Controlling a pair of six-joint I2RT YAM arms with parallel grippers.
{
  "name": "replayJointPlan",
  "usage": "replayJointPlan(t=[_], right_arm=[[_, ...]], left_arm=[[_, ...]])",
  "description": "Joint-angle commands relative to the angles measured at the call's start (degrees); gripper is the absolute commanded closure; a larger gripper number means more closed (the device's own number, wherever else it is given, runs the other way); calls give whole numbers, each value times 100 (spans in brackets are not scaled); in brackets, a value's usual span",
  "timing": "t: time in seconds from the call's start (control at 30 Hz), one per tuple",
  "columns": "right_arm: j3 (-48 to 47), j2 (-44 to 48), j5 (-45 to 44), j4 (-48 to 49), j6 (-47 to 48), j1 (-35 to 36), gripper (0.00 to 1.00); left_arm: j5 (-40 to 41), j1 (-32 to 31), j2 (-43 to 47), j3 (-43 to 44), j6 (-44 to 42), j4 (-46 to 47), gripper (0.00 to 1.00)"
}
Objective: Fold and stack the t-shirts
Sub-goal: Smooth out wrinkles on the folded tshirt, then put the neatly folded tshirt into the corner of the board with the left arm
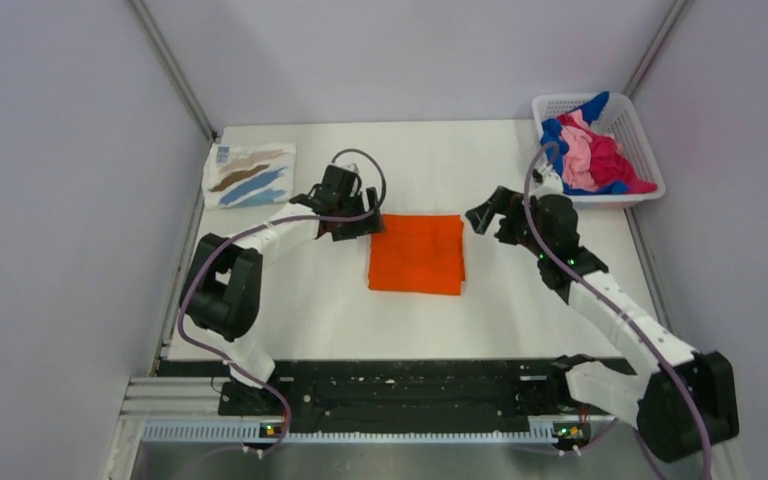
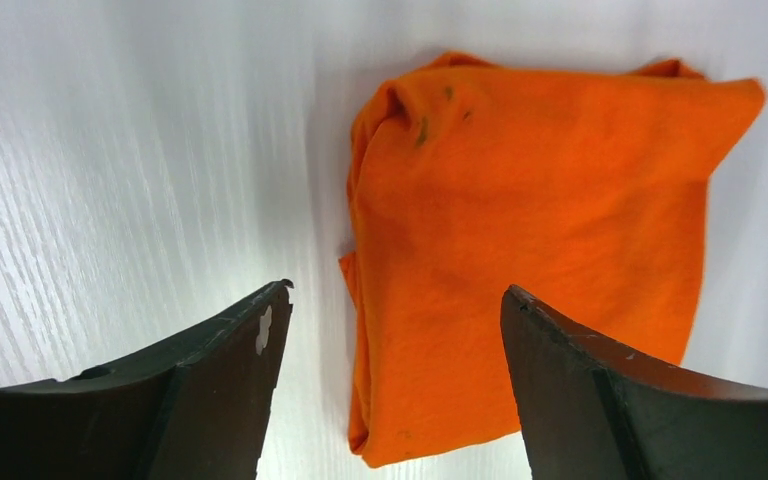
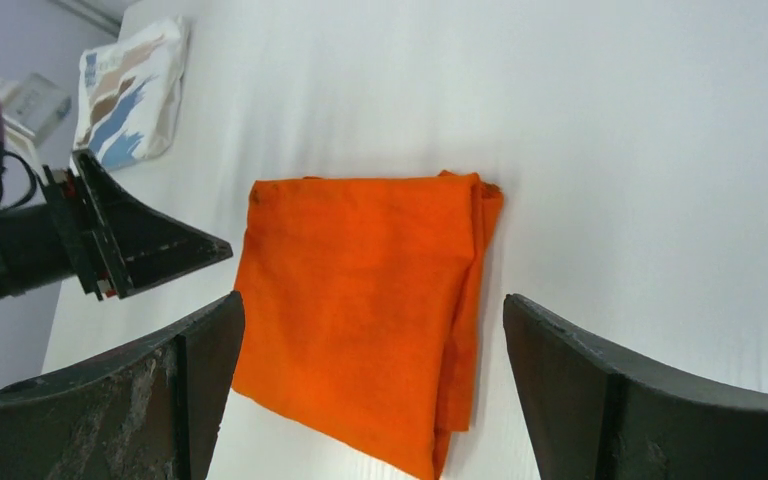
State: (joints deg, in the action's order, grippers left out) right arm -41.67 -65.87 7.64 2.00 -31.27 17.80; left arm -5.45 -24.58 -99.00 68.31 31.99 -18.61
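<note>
Folded orange t-shirt [image 1: 417, 253] flat at frame centre, left gripper [image 2: 397, 288] extended low at its left edge, jaws spread and empty, right gripper [image 3: 374, 296] angled toward its right edge, jaws likewise apart, streaked white t-shirt [image 1: 249, 174] folded at upper left

There is a plain bright orange cloth shirt [image 1: 416, 253], a brown-and-blue-streaked white cloth shirt [image 1: 249, 175], and crumpled shirts [image 1: 588, 150] in blue, pink, perhaps magenta.

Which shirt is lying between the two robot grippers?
The bright orange shirt, folded flat mid-table. The white streaked shirt sits at the far left corner, and the blue and pink ones are bunched in the basket.
</note>
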Motion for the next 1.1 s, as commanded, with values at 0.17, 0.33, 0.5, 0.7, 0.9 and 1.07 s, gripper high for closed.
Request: replayJointPlan(t=[0.17,0.33,0.5,0.7,0.9,1.07], right_arm=[[1199,2261,-1610,-636,-659,-177,1],[1196,2683,-1720,-985,-598,-221,1],[1213,2719,-1697,-1076,-542,-217,1],[1231,2723,-1711,-1094,-481,-233,1],[1189,2819,-1810,-1281,-481,-233,1],[1300,2905,-1907,-1194,-485,-231,1]], left_arm=[[-206,-128,-572,-99,53,165,30],[-111,-259,-943,43,120,112,39],[312,-473,-1341,412,176,-198,56],[1141,-842,-1806,1210,81,-888,100],[3397,-958,-1979,2191,-229,-1964,100],[5139,-866,-1864,2754,-962,-2057,100]])
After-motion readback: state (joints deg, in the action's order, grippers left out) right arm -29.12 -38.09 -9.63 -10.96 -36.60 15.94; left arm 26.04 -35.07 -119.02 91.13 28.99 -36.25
